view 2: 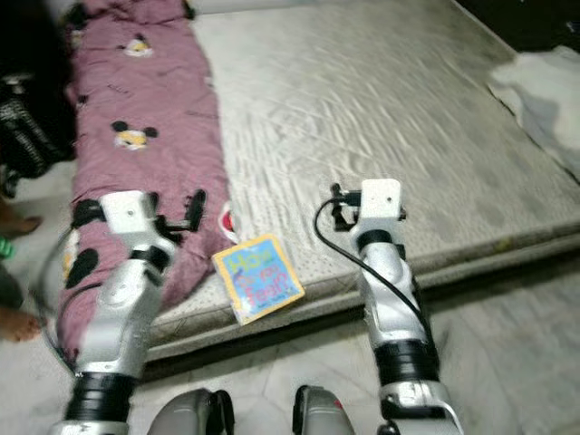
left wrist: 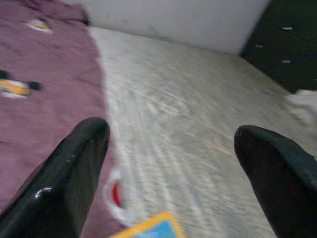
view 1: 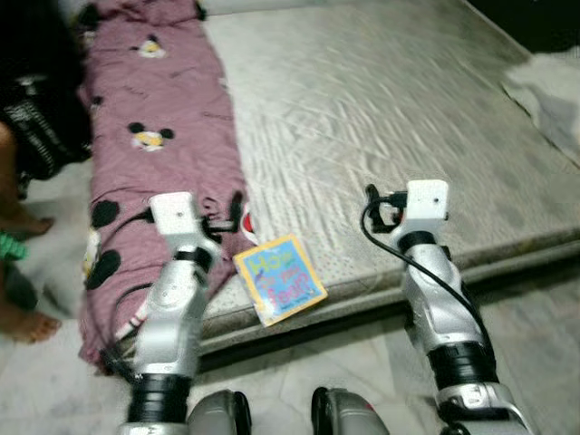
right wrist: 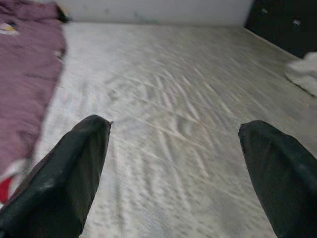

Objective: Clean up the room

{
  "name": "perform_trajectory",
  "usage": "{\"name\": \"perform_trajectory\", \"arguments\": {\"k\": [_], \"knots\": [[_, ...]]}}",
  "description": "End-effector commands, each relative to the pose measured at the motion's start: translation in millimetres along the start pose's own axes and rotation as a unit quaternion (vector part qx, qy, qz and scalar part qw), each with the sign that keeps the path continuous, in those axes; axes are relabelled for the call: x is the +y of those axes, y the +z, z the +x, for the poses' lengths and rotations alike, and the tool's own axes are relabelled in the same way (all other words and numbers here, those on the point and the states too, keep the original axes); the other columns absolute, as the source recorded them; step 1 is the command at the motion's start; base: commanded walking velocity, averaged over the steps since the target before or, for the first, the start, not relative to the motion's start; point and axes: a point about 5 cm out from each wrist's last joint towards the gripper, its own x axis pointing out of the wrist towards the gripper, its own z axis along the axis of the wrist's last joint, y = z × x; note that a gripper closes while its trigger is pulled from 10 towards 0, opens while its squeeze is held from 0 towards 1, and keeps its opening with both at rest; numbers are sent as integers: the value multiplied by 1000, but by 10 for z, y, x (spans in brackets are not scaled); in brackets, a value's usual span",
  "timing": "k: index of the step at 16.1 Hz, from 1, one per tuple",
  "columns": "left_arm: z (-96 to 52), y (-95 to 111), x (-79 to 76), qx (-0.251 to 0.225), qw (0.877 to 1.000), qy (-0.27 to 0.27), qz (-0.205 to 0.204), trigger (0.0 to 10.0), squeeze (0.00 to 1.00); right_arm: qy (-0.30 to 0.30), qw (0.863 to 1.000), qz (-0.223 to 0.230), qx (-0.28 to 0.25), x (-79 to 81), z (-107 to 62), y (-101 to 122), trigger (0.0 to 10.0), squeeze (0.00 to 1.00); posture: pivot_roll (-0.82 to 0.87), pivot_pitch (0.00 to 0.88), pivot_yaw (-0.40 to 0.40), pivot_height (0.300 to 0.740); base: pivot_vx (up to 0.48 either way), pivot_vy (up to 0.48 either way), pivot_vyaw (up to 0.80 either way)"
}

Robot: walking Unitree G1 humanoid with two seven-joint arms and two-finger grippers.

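Observation:
A small yellow-and-blue picture book [view 1: 281, 278] lies on the front edge of the mattress [view 1: 381, 109], which has a pale grey sheet. A maroon blanket [view 1: 163, 109] printed with cartoon mice runs down the mattress's left side and hangs over its front edge. My left gripper [view 1: 234, 216] hovers open over the blanket's edge, just behind and left of the book [left wrist: 148, 228]. Over the bare sheet to the right of the book, my right gripper [view 1: 376, 207] is open too, its fingers [right wrist: 84, 163] spread wide with nothing between them.
A person's bare foot [view 1: 27, 322] stands on the floor at the left, beside a dark bundle [view 1: 36, 118]. A white cloth [view 1: 553, 91] lies on the mattress's far right. Dark furniture [view 1: 535, 23] stands behind it. Pale tiled floor [view 1: 535, 335] runs along the mattress front.

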Motion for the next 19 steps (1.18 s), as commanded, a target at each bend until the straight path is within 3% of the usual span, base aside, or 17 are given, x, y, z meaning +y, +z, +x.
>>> {"name": "perform_trajectory", "arguments": {"k": [1,10,12,19], "knots": [[-24,15,22,-3,1000,-1,3,10000,0,0,1000,1,0,-6,-1,9,10000,0,-52,161,-16,740,0,0,0],[-30,19,27,-3,1000,-6,3,10000,0,0,1000,-2,-2,-6,4,6,10000,0,-46,154,-13,740,275,0,0],[-15,-21,41,13,1000,16,18,10000,0,-2,1000,-4,-1,-26,2,-6,10000,0,-45,150,-11,740,0,0,0],[-27,-19,55,14,1000,17,22,10000,0,-7,1000,-8,2,-63,-2,-30,10000,0,-42,155,-10,740,0,0,-114]]}}
